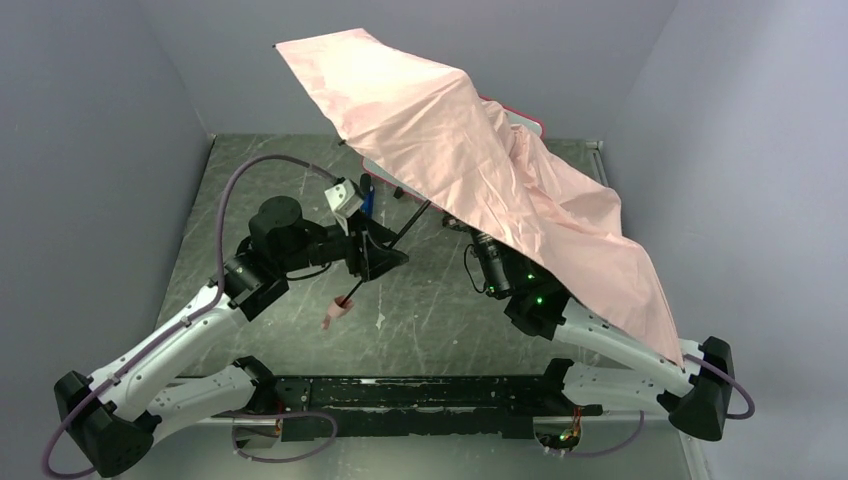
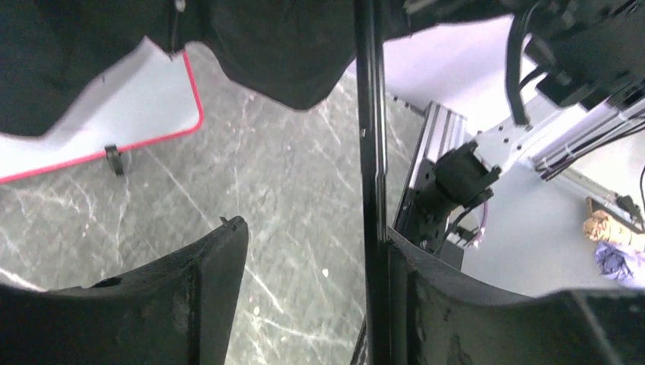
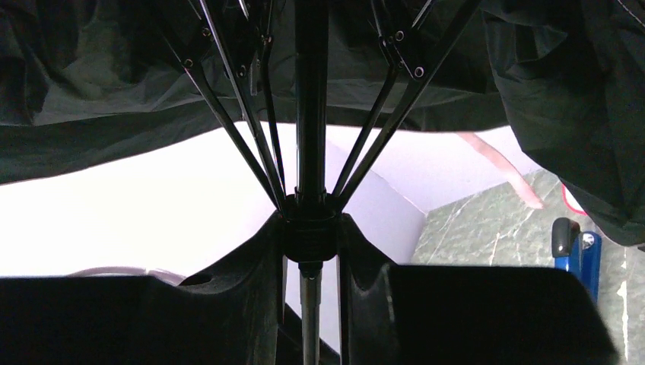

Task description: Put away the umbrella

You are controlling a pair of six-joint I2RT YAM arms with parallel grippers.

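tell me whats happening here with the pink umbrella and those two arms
Two robot arms are handling an open pale pink umbrella over the table. The right gripper, under the canopy, is clamped on the black runner where the ribs meet the shaft. The left gripper sits lower on the shaft, near the small pink handle, jaws open with the shaft against one finger. The canopy is spread wide, so it is not put away yet.

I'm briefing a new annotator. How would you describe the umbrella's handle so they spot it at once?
Find the big pale pink fabric umbrella canopy over the dark marbled table. Its slim black metal shaft slants down past the left gripper. The small pink handle caps that lower end, the only pale pink thing below the canopy.
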